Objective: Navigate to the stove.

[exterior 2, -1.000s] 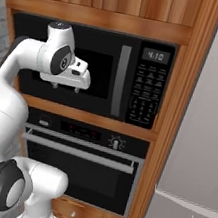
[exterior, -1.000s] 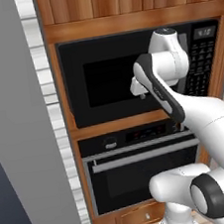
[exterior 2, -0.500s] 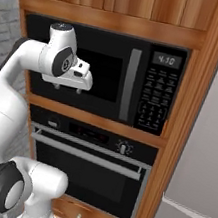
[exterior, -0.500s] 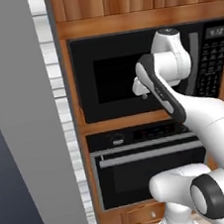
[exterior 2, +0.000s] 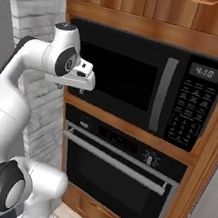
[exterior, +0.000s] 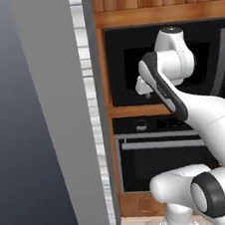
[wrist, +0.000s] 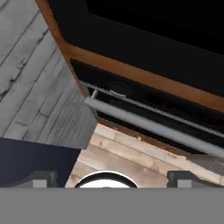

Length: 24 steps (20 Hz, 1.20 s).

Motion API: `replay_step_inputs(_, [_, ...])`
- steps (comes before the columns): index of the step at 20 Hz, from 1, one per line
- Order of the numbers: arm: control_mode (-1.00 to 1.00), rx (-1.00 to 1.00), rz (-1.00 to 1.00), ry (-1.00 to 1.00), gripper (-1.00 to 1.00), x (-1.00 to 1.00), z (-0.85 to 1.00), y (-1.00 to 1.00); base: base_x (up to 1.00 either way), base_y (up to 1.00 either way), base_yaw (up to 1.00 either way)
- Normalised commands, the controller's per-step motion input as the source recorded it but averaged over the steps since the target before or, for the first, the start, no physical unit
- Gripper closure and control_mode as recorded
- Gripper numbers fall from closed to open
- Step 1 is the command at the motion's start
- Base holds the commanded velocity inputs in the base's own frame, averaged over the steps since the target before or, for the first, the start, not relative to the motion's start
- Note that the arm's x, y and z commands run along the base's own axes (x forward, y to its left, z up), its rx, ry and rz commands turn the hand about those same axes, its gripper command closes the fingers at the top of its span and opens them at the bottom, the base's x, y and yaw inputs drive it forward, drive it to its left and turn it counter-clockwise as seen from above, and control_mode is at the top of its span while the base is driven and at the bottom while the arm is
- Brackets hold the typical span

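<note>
Driving past the oven column, stove not reached

Facing a wood cabinet column: microwave (exterior 2: 149, 93) with keypad on top, wall oven (exterior 2: 119, 179) with silver bar handle (exterior 2: 122, 163) below it. Neither is the stove; no cooktop panel or burners are visible from either base camera or the hand camera, so where the stove stands can't be told from here.

Change vs half a second and a second ago: whole picture has shifted in both base views. Left base view: cabinet column slid toward the right edge, grey wall panel (exterior: 60, 116) now takes most of the left half. Right base view: column looks bigger and closer, white brick wall (exterior 2: 39, 12) appears at the upper left. That's base and camera motion, not the appliances moving. Arm pose looks the same across frames, tucked up in front of the microwave door.

Gripper (wrist: 109, 177) points down at the oven handle and the pale floor planks (wrist: 131, 155); finger tips sit well apart, open, nothing held.

Judgement: navigation mid-way, base turning or sliding along the wall, more driving needed. Risk: arm close to the cabinet front while the base moves.
</note>
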Motion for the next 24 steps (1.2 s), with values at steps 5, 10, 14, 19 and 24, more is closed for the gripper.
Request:
replay_step_inputs(5, [1.00, 0.00, 0.00, 0.00, -1.00, 0.00, 0.00, 0.00, -0.54, 0.18, 0.42])
replay_step_inputs(10, [1.00, 0.00, 0.00, 0.00, -1.00, 0.00, 0.00, 0.00, -0.33, 0.27, 0.41])
replay_step_inputs(14, [1.00, 0.00, 0.00, 0.00, -1.00, 0.00, 0.00, 0.00, -0.08, 0.24, 0.34])
replay_step_inputs(19, [1.00, 0.00, 0.00, 0.00, -1.00, 0.00, 0.00, 0.00, -0.01, 0.52, 0.46])
replay_step_inputs(24, [1.00, 0.00, 0.00, 0.00, -1.00, 0.00, 0.00, 0.00, -0.16, 0.67, 0.63])
